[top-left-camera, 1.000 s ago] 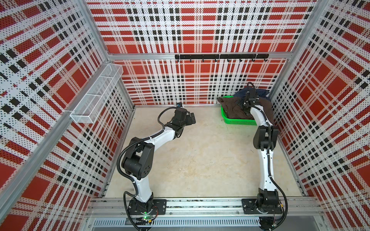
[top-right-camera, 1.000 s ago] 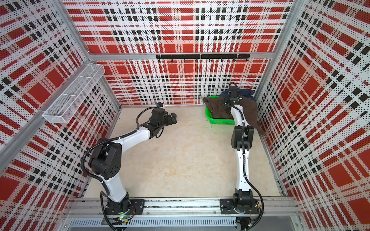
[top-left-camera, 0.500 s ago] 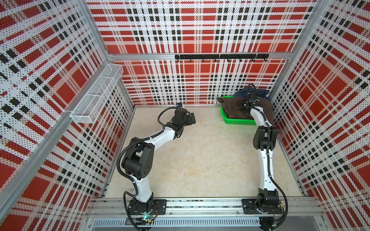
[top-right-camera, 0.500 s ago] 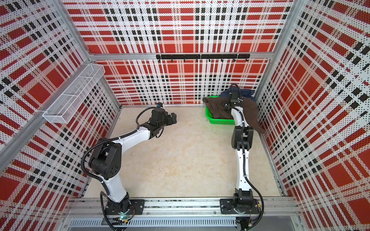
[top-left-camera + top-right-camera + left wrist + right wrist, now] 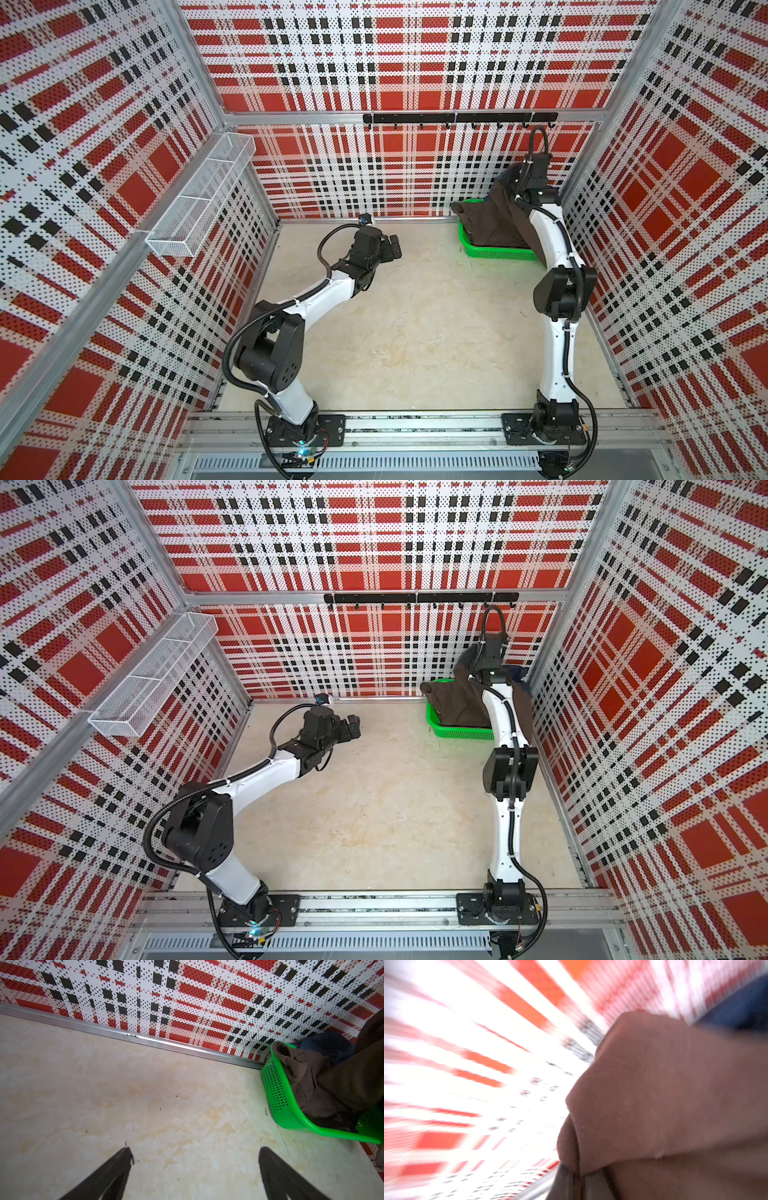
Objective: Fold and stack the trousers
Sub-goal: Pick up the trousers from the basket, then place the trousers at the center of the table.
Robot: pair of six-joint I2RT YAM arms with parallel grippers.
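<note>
Left tool (image 5: 194,1153) is spread as wide as it goes with nothing in it. It hovers well above the bare desk (image 5: 145,1095), arm reaching forward with a bent elbow. The green basket (image 5: 278,1093) sits ahead of it and off to one side, well apart.

The trousers (image 5: 494,224) are half in that basket. They hang from the right tool (image 5: 510,178) down into it, with some spilling over the rim, and blue cloth (image 5: 328,1043) is bunched behind them. My guess is they're soft, floppy and fairly heavy for cloth, matte enough not to slip. A one-point pinch will just make them hang like a rope, so the waistband corners or a hem look like the better grabs. One leg cuff (image 5: 282,1051) pokes over the rim on the left tool's side, which looks handy.

The right arm is reared up almost straight, wrist high above the basket. Its tool is pinched closed on a bunch of brown cloth, though that wrist view is badly blurred.
</note>
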